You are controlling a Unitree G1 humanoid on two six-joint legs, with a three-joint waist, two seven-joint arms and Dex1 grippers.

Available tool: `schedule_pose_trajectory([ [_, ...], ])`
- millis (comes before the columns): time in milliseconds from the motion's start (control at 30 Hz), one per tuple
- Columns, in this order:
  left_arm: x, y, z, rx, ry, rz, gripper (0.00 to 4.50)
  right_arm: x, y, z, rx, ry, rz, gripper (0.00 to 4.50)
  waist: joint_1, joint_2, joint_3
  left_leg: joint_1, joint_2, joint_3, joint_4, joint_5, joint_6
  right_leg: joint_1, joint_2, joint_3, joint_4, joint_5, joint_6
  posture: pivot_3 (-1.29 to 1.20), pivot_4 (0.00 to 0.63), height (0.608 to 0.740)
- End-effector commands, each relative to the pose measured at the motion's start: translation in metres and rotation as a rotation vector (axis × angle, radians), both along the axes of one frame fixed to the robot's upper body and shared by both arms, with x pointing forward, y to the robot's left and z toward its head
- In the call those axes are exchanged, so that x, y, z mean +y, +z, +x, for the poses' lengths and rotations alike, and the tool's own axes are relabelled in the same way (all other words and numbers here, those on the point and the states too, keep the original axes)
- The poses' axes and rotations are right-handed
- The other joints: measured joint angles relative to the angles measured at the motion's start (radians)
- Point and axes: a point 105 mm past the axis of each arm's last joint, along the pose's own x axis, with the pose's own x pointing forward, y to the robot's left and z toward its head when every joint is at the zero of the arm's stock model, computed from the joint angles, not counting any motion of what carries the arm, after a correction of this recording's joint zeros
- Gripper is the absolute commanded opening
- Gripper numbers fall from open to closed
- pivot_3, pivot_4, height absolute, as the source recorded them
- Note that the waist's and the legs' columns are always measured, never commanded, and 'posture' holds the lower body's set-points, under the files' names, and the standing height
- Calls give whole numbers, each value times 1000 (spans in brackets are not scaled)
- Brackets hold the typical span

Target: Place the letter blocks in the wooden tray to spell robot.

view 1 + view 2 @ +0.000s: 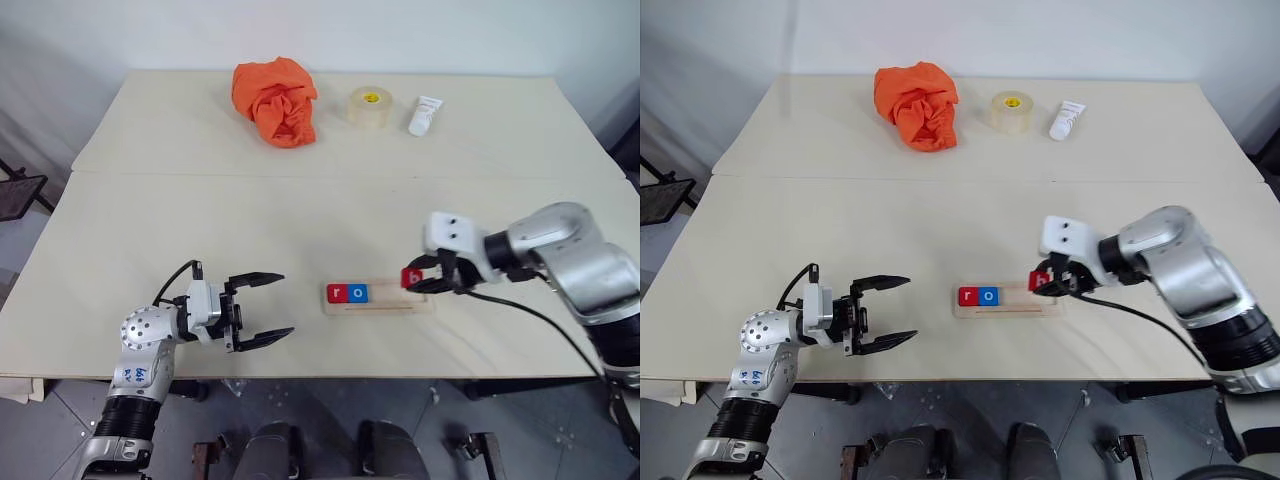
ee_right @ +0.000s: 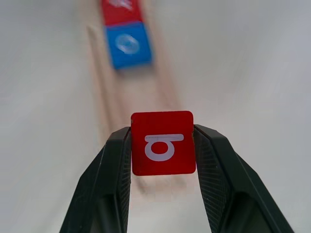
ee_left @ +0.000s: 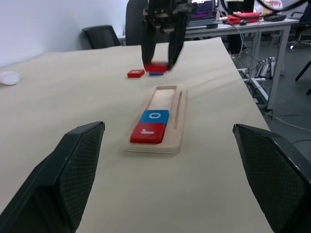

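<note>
The wooden tray [image 1: 390,302] lies near the table's front edge. A red r block [image 1: 337,293] and a blue o block [image 1: 359,293] sit side by side at its left end. My right gripper [image 1: 1048,283] hovers over the tray's right end, shut on a red b block [image 2: 163,142] held by its sides. In the left wrist view, a loose red block [image 3: 136,73] and a blue block [image 3: 156,74] lie on the table beyond the tray's far end. My left gripper [image 1: 265,307] is open and empty, left of the tray and pointing toward it.
An orange cloth [image 1: 276,102], a roll of clear tape [image 1: 369,107] and a white tube [image 1: 425,115] lie along the far side of the table. A seam [image 1: 200,175] crosses the tabletop. The front edge [image 1: 330,375] is close below the tray.
</note>
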Motion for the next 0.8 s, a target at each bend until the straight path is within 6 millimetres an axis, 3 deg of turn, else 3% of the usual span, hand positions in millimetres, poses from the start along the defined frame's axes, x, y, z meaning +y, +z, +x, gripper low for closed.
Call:
schedule_pose_trajectory([
  [33,-2,6,1,-45,-12,-1,4500,10,10,4,-52,24,-28,1465,0,0,0,0,0,0,0,0,0,0,0,0,0,0,0,0,150,740],
  [267,-4,7,-2,-59,-4,-12,4500,31,3,9,-53,50,-65,1465,-4,0,0,0,0,0,0,0,0,-1,0,0,1,0,0,0,150,740],
  [800,-5,7,-2,-64,19,-22,4500,37,-10,6,-32,77,-108,1465,-4,0,0,0,0,0,0,0,0,-1,0,0,1,0,0,0,150,740],
])
